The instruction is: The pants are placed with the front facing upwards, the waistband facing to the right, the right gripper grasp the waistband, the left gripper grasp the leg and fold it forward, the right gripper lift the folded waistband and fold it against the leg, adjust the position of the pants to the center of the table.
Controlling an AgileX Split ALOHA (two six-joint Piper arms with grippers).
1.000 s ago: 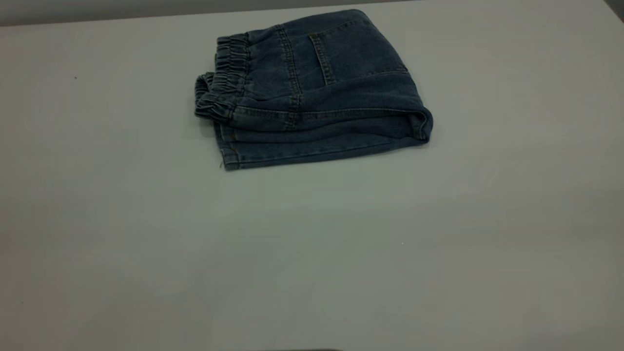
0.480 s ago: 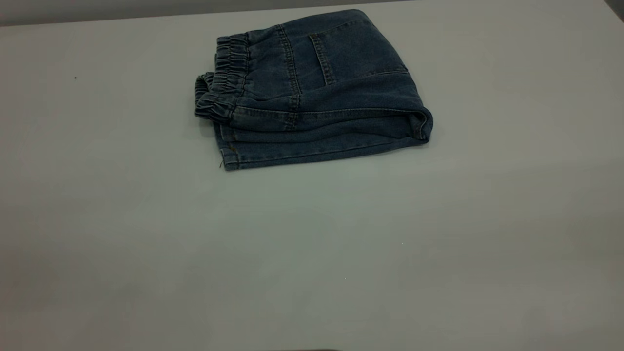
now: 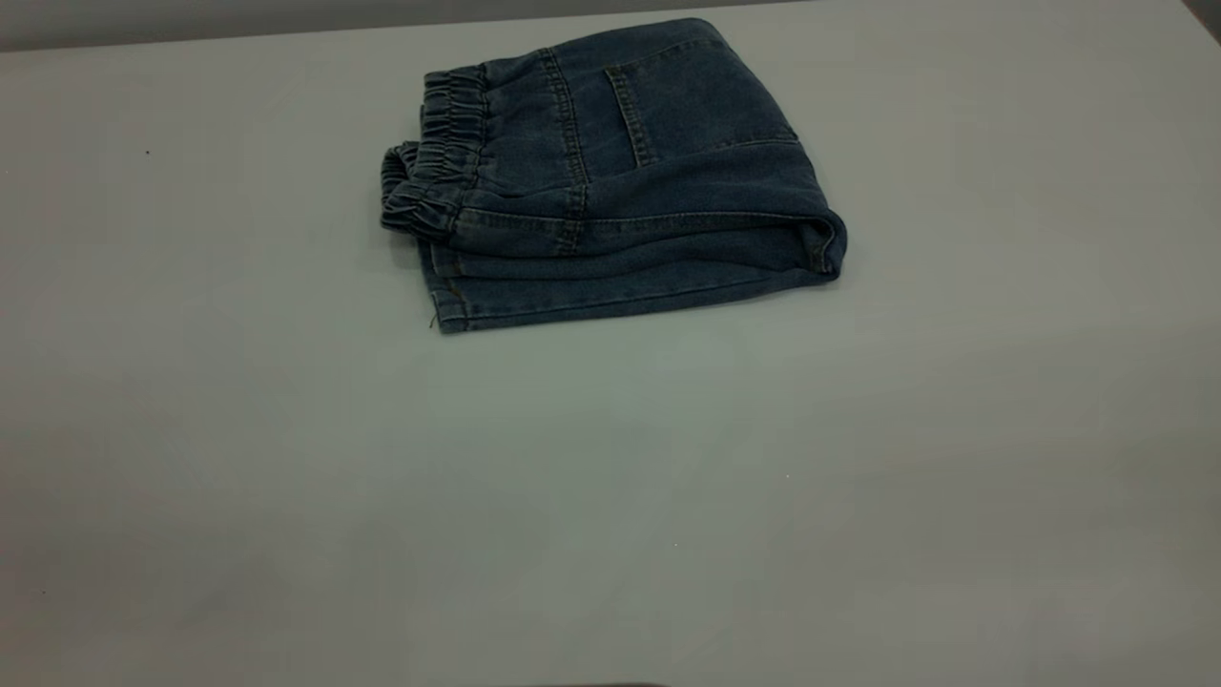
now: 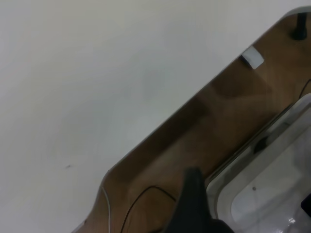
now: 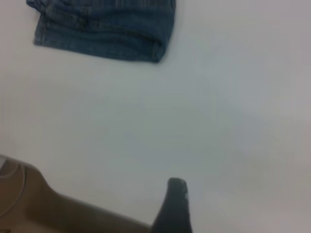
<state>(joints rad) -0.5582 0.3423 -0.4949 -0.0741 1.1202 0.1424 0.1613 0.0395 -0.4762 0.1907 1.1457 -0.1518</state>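
Pants (image 3: 610,181) folded into compact blue denim stack, back pocket up, waistband (image 3: 434,162) bunched, well apart from right gripper (image 5: 175,206).

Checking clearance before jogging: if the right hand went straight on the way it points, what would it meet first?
Probably bare table. The right hand points just past the folded pants, though depth is unclear.

White table (image 3: 286,458) w/ folded denim pants (image 3: 649,191) lying on its far part, waistband (image 3: 434,157) twd left.
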